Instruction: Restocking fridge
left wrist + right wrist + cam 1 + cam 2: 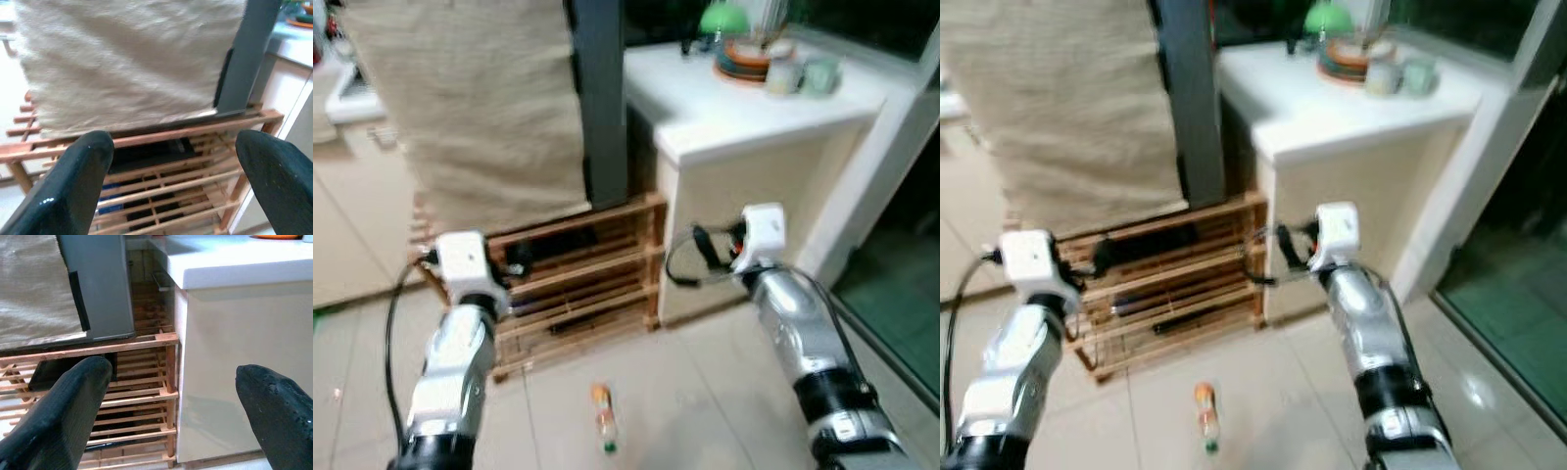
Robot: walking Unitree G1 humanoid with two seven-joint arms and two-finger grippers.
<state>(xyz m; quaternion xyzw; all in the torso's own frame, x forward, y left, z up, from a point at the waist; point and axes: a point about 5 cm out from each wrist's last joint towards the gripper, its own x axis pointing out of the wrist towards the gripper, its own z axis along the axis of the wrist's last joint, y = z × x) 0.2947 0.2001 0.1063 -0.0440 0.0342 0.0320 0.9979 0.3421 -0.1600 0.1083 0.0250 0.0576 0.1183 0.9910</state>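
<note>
Lying on the tiled floor between the two arms, a small bottle with a green cap sits well short of the wooden rack, with bare tile all around it. The rack stands against the side of a white counter, whose near corner juts toward the right arm. A cloth-draped fridge rests on the rack's top edge. Stacked plates and cups sit near the counter's far edge in the head views. The wrist views show the rack's slats up close. The left gripper is spread wide and holds nothing, facing the rack's top rail. The right gripper is equally wide and bare, facing the rack's corner post beside the counter's side.
</note>
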